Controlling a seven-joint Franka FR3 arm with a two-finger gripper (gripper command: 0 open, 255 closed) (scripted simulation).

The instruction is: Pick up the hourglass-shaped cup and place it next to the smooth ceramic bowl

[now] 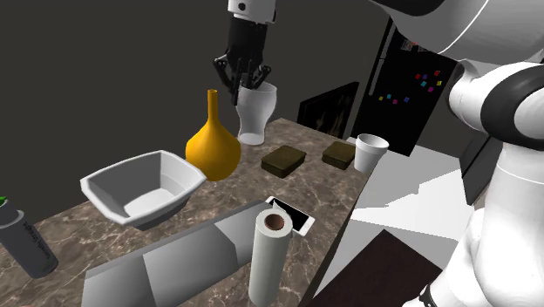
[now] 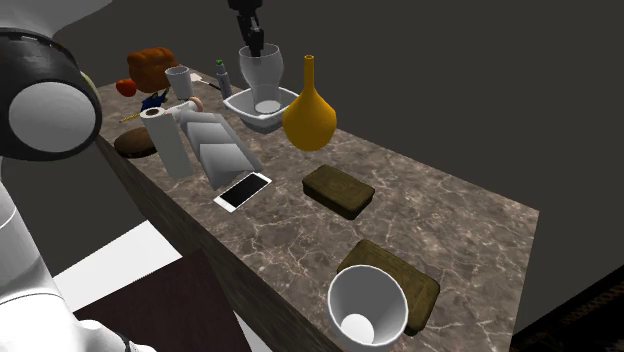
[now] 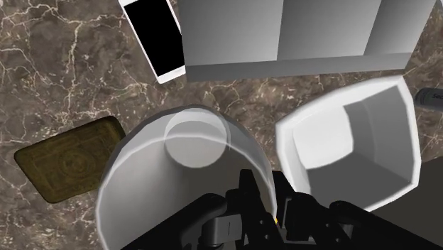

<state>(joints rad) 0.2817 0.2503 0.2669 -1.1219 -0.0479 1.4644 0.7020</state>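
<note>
Jaws clamped on the rim of the white hourglass cup (image 3: pixel 163 188). The cup is held upright and lifted clear of the marbled tabletop (image 3: pixel 57 78). From the wrist view, the cup is seen over the gap between a white angular bowl (image 3: pixel 369 142) and a flat brown pad (image 3: pixel 67 162). The bowl is just beside it, not touching. Past the cup, a black-screened phone (image 3: pixel 157 39) is laid flat next to a grey stepped block (image 3: pixel 284 32).

In the shoulder view, an orange long-necked vase (image 1: pixel 213 148) is placed between the bowl and the brown pad, and the cup is seen above and behind it. A second brown pad (image 1: pixel 339 154) and a plain white cup (image 1: pixel 370 153) are set at the tabletop's right end. A paper towel roll (image 1: pixel 268 257) is stood upright by the phone at the near edge. A dark bottle (image 1: pixel 26 244) is seen at the far left.
</note>
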